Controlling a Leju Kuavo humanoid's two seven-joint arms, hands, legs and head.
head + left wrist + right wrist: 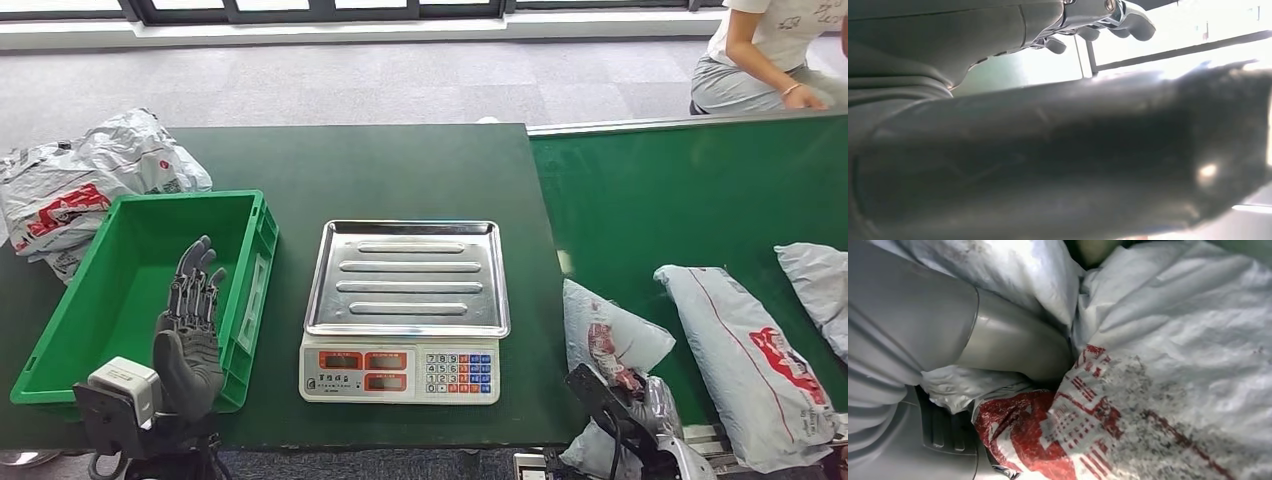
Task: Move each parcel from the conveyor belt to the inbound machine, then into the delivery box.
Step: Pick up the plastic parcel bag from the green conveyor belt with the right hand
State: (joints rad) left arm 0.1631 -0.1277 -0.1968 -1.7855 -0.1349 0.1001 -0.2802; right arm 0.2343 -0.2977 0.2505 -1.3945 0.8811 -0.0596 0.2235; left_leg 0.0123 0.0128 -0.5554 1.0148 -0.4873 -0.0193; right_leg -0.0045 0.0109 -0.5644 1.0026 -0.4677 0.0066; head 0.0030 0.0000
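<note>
A grey parcel [607,337] with red print lies at the near left end of the green conveyor belt [680,190]. My right hand [628,412] grips its near end. In the right wrist view the thumb [1013,347] presses into the crumpled parcel [1168,340]. The inbound machine is a scale [405,300] with a bare steel pan in the middle of the table. The delivery box is a green crate [60,345] to the left, with nothing in it. My left hand [190,325] hovers over the crate's near right corner, fingers [1098,25] spread and holding nothing.
Two more grey parcels [750,350] [818,285] lie on the belt at the right. A pile of grey bags [80,190] sits behind the crate at the far left. A person [765,50] crouches beyond the belt's far right end.
</note>
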